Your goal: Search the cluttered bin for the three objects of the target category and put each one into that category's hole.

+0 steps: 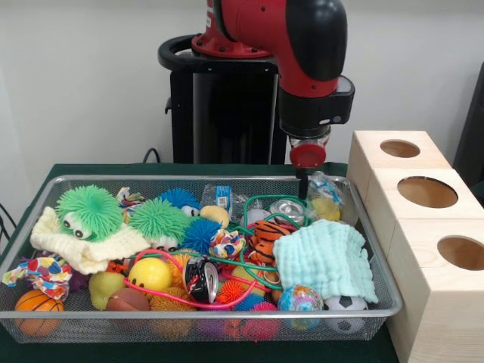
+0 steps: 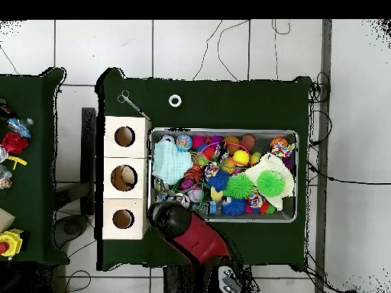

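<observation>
My gripper (image 1: 302, 184) hangs over the far right corner of the wire bin (image 1: 378, 291), tip down near a silver can (image 1: 288, 209) and a clear plastic bag (image 1: 327, 187). Can't tell how far my jaws are parted; they read as one dark stub, probably holding nothing. Bin is packed: green spiky balls (image 1: 91, 208), mint cloth (image 1: 327, 259), tiger toy (image 1: 267, 237), small basketball (image 1: 36, 305). Three-hole wooden box (image 1: 428, 227) sits just beside the bin. In the overhead view my arm (image 2: 191, 233) covers that corner.
</observation>
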